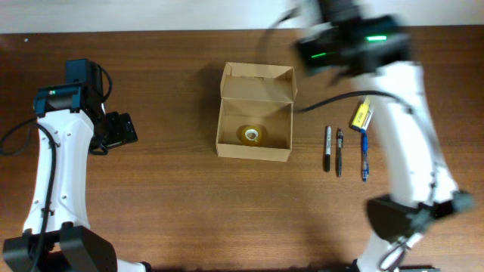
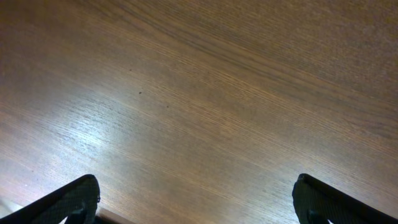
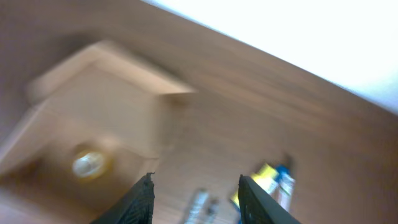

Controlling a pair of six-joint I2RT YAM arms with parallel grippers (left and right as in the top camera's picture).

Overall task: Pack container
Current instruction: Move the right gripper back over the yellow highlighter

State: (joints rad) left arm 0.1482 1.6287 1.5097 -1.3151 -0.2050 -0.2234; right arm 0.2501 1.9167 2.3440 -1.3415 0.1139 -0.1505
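The container (image 1: 254, 113) sits near the middle of the wooden table (image 1: 166, 196), between the two arms. It is a small, plain tan-brown cardboard box, rectangular and unmarked. Its hinged lid flap stands open along the far edge, so the inside shows from above. A yellowish roll of tape (image 1: 252, 134) lies on the floor of the box, toward the near wall. To the right of the box, apart from it, three pens lie side by side on the table: a black marker (image 1: 328, 148), a dark pen (image 1: 339, 153) and a blue pen (image 1: 364, 155). A small yellow and blue item (image 1: 362, 115) lies just beyond the blue pen, too small to make out. The left gripper (image 2: 196, 186) is over bare wood well to the left of the box, with its fingers spread wide and nothing between them. The right gripper (image 3: 195, 180) is sharp in its own view, with the scene behind it blurred. It is above the table on the far right side of the box, with its fingers parted and empty.
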